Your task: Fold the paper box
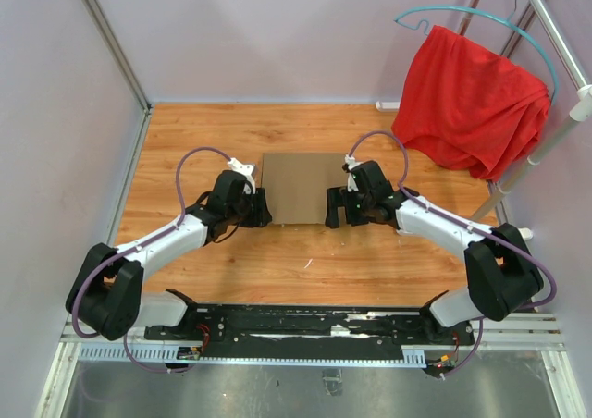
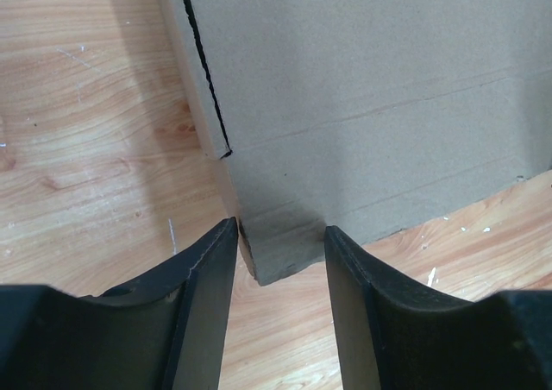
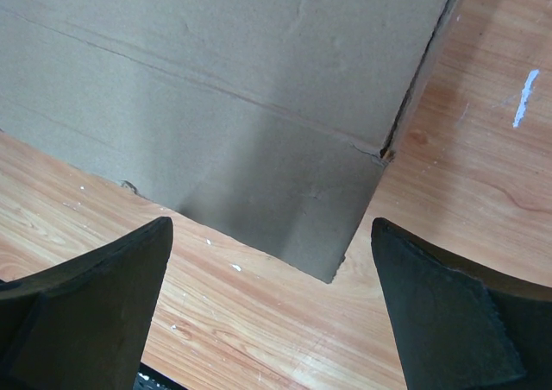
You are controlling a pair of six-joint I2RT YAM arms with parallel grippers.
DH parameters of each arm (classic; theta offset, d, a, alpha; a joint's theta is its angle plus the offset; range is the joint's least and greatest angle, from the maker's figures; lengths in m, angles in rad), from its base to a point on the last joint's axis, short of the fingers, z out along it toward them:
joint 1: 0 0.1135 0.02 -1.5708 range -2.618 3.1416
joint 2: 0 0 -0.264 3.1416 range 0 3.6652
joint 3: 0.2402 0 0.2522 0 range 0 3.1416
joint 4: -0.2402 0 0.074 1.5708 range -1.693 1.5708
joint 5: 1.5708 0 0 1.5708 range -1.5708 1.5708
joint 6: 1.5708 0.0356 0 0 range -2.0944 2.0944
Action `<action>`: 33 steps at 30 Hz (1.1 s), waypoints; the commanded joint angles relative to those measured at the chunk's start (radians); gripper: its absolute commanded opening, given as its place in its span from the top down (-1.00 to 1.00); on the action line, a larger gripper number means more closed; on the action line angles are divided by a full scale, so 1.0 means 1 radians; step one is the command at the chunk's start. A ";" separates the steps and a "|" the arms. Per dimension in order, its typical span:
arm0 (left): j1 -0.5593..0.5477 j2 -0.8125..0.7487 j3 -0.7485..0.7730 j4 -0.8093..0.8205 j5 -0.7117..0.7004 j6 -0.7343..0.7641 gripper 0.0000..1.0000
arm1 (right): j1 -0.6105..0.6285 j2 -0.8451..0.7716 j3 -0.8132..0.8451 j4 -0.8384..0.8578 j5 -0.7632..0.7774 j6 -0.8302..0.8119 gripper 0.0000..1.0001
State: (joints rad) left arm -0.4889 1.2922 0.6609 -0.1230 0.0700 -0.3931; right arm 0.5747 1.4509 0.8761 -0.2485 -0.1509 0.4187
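Paper box (image 1: 301, 189) lay flat mid-table (image 1: 185, 141), between the arms. Left gripper (image 2: 281, 226) stood narrowly parted astride the near-left corner. Right gripper (image 3: 272, 222) gaped wide at the near-right corner. Judged: close squarely on one layer only, both sides together. Box underside hidden; finger contact unclear.

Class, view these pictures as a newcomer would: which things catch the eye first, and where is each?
The red cloth hanging at the upper right stands out. In the middle lies the brown paper box, with the left gripper and right gripper open at its near corners.
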 commanded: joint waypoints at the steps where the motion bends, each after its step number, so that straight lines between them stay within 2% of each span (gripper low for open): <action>1: -0.007 -0.001 -0.009 0.017 -0.013 0.004 0.00 | -0.008 -0.022 -0.035 0.007 0.032 -0.004 -0.97; 8: -0.007 -0.011 -0.012 0.019 -0.010 -0.001 0.01 | -0.013 -0.048 -0.075 0.052 -0.019 0.011 -0.97; 33: -0.007 -0.057 0.021 -0.004 0.020 -0.007 0.02 | -0.012 -0.071 -0.036 0.080 -0.115 0.027 -1.00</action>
State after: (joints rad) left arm -0.4885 1.2575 0.6556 -0.1287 0.0647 -0.3977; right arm 0.5671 1.3926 0.8097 -0.1902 -0.2325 0.4278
